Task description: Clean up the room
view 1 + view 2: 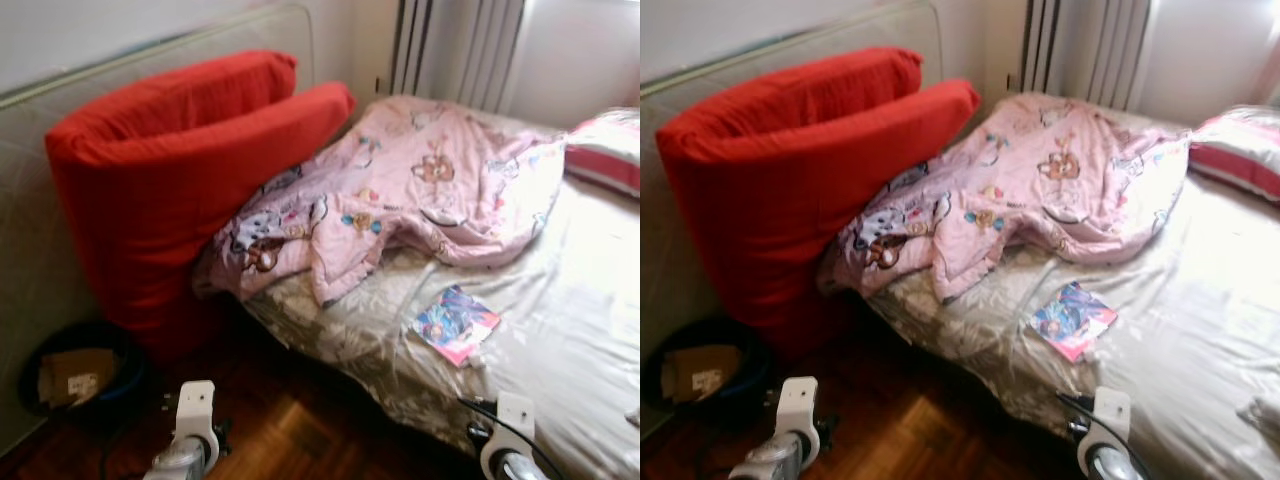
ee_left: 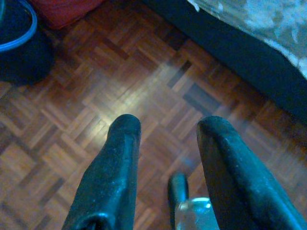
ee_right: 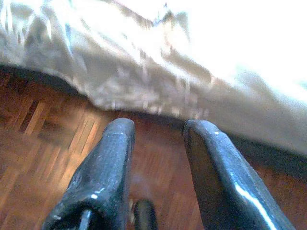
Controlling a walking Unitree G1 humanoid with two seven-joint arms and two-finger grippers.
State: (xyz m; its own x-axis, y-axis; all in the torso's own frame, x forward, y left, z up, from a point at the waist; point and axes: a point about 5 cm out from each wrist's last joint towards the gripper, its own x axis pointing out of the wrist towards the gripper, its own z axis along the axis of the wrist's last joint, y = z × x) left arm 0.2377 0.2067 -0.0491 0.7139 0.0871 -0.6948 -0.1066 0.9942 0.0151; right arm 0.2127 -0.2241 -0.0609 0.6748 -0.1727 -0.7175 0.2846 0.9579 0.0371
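A rumpled pink cartoon-print blanket [image 1: 420,190] lies bunched on the bed [image 1: 580,330], trailing off its near corner. A colourful book [image 1: 455,322] rests flat on the pale sheet near the bed's front edge. A big red folded cushion [image 1: 170,170] leans against the headboard beside the bed. Both arms hang low: left wrist [image 1: 190,435], right wrist [image 1: 505,445]. My left gripper [image 2: 165,129] stands open above the parquet floor [image 2: 153,91]. My right gripper [image 3: 158,127] is open too, over the floor at the bed's hanging sheet [image 3: 158,81].
A dark round basket [image 1: 75,375] holding cardboard sits on the floor left of the red cushion. A red-and-white pillow [image 1: 610,150] lies at the bed's far right. A striped curtain hangs at the back wall. Dark parquet [image 1: 300,430] lies between me and the bed.
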